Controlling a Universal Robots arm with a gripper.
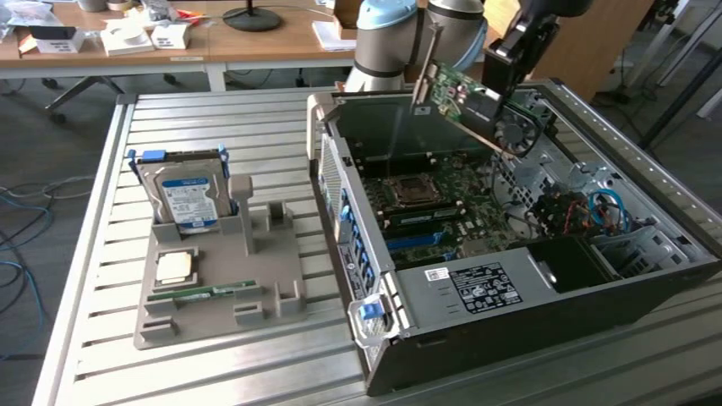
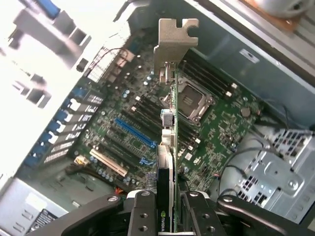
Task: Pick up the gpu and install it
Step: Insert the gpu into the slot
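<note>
fingers (image 2: 143, 212): pinching the gpu (image 2: 167, 147) at its fan end
gpu axis: straight out from fingers, bracket farthest
blue slot (image 2: 135, 132): beyond fingertips, off to one side, apart

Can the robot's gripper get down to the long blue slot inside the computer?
Probably yes. The computer case lies open on its side, and the gripper, shut on the gpu, hangs above the motherboard. Nothing seems to sit between the gpu and the blue slot.

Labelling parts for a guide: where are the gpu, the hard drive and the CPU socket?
gpu (image 1: 457, 93), exterior view, green board face.
hard drive (image 1: 186, 199), exterior view, its label.
CPU socket (image 2: 191, 101), wrist view, socket centre.
</note>
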